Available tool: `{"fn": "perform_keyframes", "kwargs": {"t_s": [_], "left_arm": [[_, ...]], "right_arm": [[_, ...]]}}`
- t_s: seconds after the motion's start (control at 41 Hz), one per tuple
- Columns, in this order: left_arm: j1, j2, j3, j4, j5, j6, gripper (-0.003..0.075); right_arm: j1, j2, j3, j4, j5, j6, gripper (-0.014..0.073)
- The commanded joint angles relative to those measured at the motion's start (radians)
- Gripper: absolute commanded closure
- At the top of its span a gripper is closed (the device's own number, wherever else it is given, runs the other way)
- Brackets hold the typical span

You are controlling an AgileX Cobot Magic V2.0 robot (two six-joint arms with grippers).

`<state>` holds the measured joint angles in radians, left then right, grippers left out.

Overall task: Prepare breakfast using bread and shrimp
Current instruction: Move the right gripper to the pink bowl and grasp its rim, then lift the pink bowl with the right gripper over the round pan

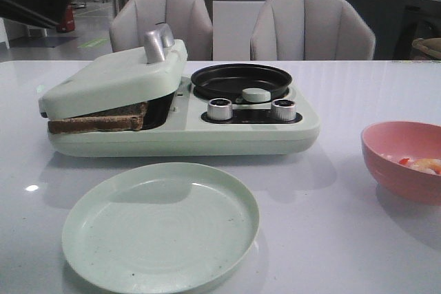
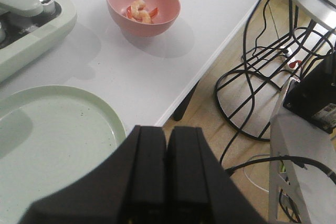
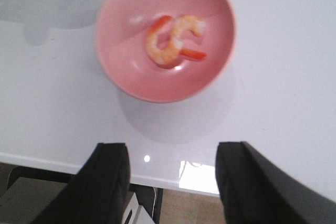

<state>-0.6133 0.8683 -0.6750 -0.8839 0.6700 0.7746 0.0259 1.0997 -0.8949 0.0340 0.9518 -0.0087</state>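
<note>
The bread is toasted brown and lies pressed under the nearly closed lid of the pale green breakfast maker; only its front edge shows. Two curled orange-white shrimp lie in the pink bowl and also show in the left wrist view and the front view. My right gripper is open and empty, hovering above the table edge near the bowl. My left gripper is shut and empty, high over the table's front edge beside the green plate.
The empty green plate sits in front of the breakfast maker. A black frying pan and two knobs are on the maker's right half. The pink bowl stands at the table's right. Cables and a wire stand are on the floor.
</note>
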Motion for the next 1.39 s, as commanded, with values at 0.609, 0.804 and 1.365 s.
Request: {"fn": "perform_keyframes", "kwargs": {"t_s": [0.609, 0.804, 1.365], "left_arm": [[-0.007, -0.005, -0.028, -0.048, -0.027, 0.002, 0.0621], [-0.007, -0.005, -0.028, -0.048, -0.027, 0.002, 0.0621], [-0.007, -0.005, -0.028, -0.048, -0.027, 0.002, 0.0621]], "right_arm": [[-0.149, 0.502, -0.112, 0.098, -0.341, -0.070, 0.0126], [-0.149, 0.566, -0.112, 0.117, -0.384, -0.073, 0.0251], [-0.144, 0.406, -0.112, 0.088, -0.433, -0.074, 0.0586]]}}
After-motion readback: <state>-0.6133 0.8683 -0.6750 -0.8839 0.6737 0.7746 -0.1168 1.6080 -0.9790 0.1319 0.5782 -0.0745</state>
